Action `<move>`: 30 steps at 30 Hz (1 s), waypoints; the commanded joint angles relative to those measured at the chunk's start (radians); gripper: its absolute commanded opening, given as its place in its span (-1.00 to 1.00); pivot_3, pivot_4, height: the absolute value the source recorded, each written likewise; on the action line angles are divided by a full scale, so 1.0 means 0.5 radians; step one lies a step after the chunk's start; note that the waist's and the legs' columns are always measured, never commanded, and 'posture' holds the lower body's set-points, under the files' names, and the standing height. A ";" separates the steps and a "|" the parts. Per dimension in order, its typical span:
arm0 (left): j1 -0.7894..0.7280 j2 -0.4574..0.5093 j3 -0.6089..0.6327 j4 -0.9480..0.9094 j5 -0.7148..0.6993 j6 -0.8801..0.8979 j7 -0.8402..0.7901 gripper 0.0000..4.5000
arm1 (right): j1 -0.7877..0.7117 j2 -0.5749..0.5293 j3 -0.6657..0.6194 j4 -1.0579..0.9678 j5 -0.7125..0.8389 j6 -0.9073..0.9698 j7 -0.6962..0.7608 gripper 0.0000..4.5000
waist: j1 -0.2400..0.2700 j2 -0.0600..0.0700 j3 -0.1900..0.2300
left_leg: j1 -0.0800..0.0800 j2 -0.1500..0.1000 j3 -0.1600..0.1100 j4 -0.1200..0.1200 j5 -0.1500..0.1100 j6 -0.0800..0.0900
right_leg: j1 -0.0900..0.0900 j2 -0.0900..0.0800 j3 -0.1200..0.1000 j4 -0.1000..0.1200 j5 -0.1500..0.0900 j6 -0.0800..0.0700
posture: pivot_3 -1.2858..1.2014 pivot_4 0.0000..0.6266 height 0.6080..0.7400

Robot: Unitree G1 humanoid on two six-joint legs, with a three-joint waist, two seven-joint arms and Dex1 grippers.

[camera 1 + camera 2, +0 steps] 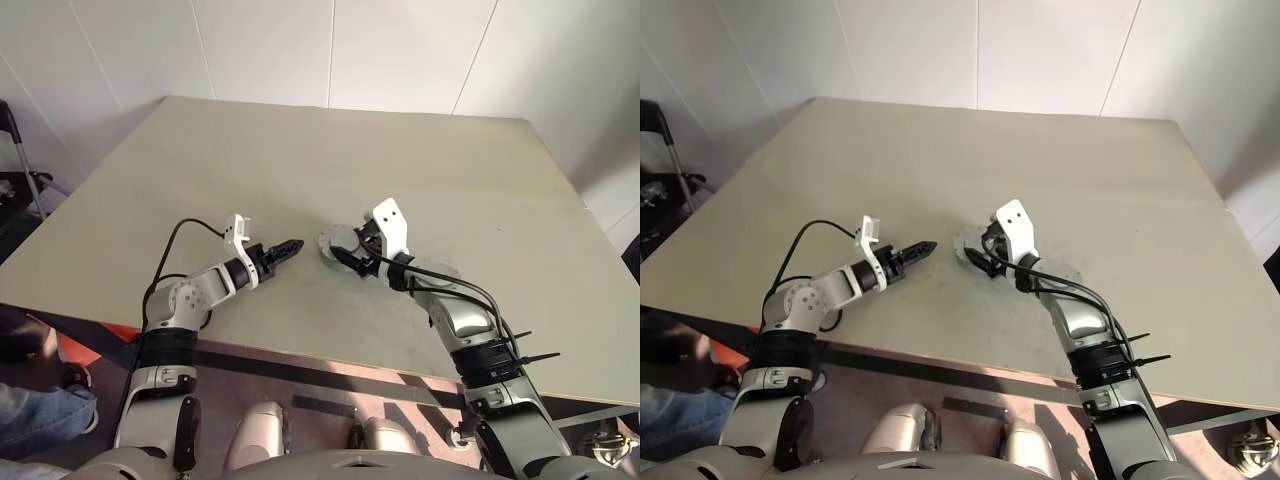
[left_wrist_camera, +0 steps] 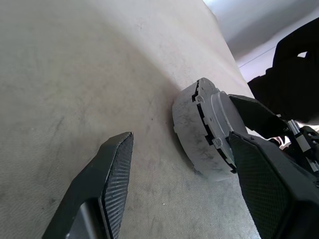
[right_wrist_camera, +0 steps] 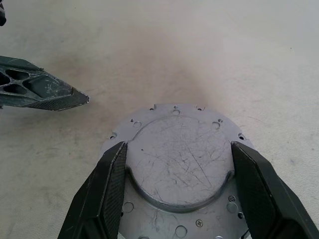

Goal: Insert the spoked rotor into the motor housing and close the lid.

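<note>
Bare table [image 1: 400,170] lay open beyond the motor housing [image 1: 337,241]. Its near side was blocked by the right gripper [image 1: 352,258] straddling it; the left gripper [image 1: 283,249] flanked it.

1. The motor housing [image 1: 337,241] sits on the table [image 1: 450,180], near its front-middle.
2. The lid [image 3: 177,164] lies on top of the housing.
3. The right gripper [image 3: 177,199] straddles the lid.
4. The left gripper [image 1: 290,246] points at the housing from its left, just apart.
</note>
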 commanded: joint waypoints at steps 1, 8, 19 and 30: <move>-0.007 0.003 0.000 -0.069 -0.015 -0.013 -0.004 0.44 | -0.042 0.004 -0.044 0.035 -0.020 0.045 -0.043 0.40 | 0.000 0.000 0.000 | 0.000 0.000 0.000 0.000 0.000 0.000 | 0.000 0.000 0.000 0.000 0.000 0.000 | 0.03 -1.00 1.00; 0.007 0.003 -0.017 -0.069 -0.003 -0.015 -0.004 0.44 | -0.082 0.056 -0.150 0.055 0.062 0.100 -0.088 0.40 | 0.000 0.000 0.000 | 0.008 0.000 0.000 0.000 -0.001 0.001 | 0.007 0.000 0.000 0.000 0.000 0.000 | 0.03 -1.00 1.00; 0.006 -0.001 -0.024 -0.072 -0.004 -0.007 0.005 0.44 | -0.053 -0.035 -0.030 0.069 -0.077 0.054 -0.065 0.40 | 0.002 0.000 0.000 | 0.012 0.000 0.000 0.000 -0.001 0.000 | 0.012 0.000 0.001 -0.001 0.000 0.001 | 0.03 -1.00 1.00; 0.013 -0.001 -0.033 -0.076 -0.009 -0.008 0.010 0.44 | -0.018 -0.086 0.082 0.181 -0.251 0.010 -0.148 0.40 | 0.002 0.000 0.000 | 0.017 0.000 0.000 -0.001 -0.001 0.001 | 0.016 0.000 0.001 -0.003 -0.001 0.002 | 0.03 -1.00 1.00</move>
